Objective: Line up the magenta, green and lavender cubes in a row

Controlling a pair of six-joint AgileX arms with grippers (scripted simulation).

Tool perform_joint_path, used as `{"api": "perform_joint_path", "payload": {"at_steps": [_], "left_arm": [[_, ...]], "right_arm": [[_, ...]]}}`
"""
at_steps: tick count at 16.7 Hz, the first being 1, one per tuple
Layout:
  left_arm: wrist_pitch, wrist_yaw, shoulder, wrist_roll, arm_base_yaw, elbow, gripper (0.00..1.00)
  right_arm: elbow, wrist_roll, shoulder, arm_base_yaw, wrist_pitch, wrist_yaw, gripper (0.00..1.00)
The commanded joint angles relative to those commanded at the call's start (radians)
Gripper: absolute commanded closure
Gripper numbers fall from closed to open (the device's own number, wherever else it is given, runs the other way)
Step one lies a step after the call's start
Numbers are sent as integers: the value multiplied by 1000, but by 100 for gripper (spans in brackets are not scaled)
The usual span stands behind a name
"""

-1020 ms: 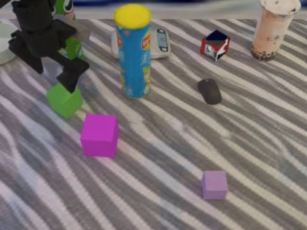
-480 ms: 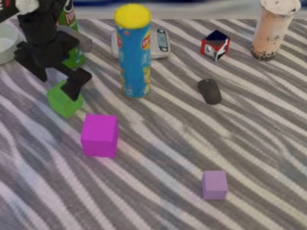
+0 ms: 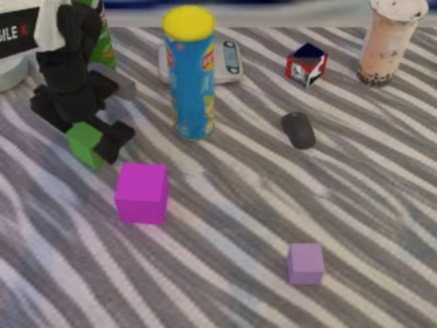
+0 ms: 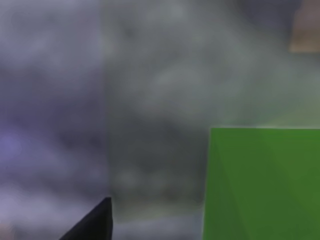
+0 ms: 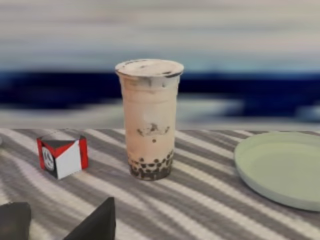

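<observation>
The green cube [image 3: 83,141] sits on the left side of the bench [image 3: 239,219], on a grey-and-white wavy striped cloth that covers the whole surface. The left gripper [image 3: 80,133] is down over the green cube, its black fingers [image 3: 113,139] spread to either side of it; whether the pads press its faces cannot be told. In the left wrist view the green cube [image 4: 262,182] fills one corner, close to the camera. The magenta cube [image 3: 141,193] stands just beside the green one, nearer the front edge, apart from the fingers. The lavender cube [image 3: 305,263] lies well apart, toward the right front. Behind stand a blue chip can [image 3: 189,72], a grey mouse [image 3: 298,130], a red, white and dark blue cube [image 3: 305,64] and a bubble tea cup [image 3: 389,41]. The right arm is out of the top view.
</observation>
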Motion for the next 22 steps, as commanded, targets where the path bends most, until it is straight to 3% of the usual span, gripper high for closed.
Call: {"api": "perform_joint_path", "payload": {"at_steps": [1,14,22], "left_arm": [[0,0,0,0,0,0,0],[0,0,0,0,0,0,98],[0,0,0,0,0,0,100]], "right_arm": [[0,0,0,0,0,0,0],[0,0,0,0,0,0,0],[0,0,0,0,0,0,0]]}}
